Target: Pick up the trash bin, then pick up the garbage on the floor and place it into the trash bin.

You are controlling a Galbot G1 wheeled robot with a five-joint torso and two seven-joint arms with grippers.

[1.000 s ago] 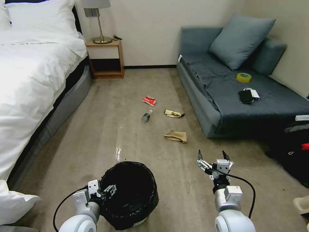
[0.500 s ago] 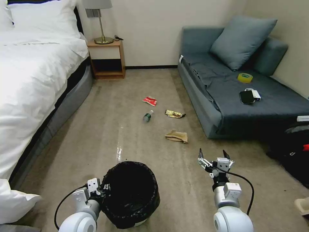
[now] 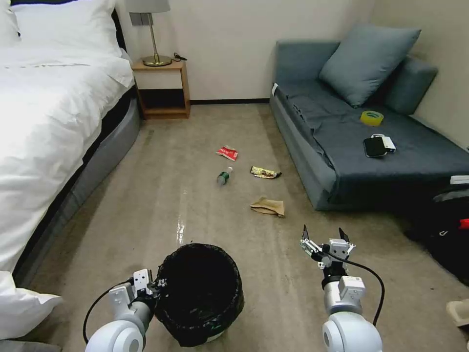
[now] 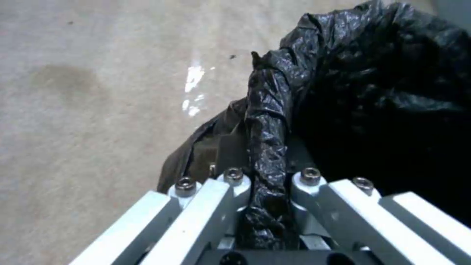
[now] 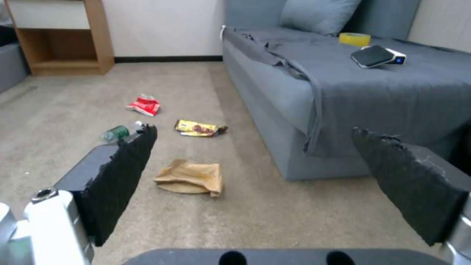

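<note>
the bin sits at the lower centre of the head view, its black bag crinkled over the rim and a whitish base peeking out beneath. the left gripper is at the bin's left rim, fingers pinched tight on the bag-covered edge — in the left wrist view the rim fold runs straight between the two closed fingers.

the right gripper hovers at the lower right of the head view, fingers spread wide and gripping nothing; in the right wrist view its black pads frame the floor ahead.

the garbage lies on the carpet in mid-frame, well apart from the bin: a brown paper bag nearest the right gripper, a gold wrapper above it, a small bottle to the wrapper's left, and a red packet higher up. all four rest flat on the floor, none touching another, just left of the sofa.
</note>
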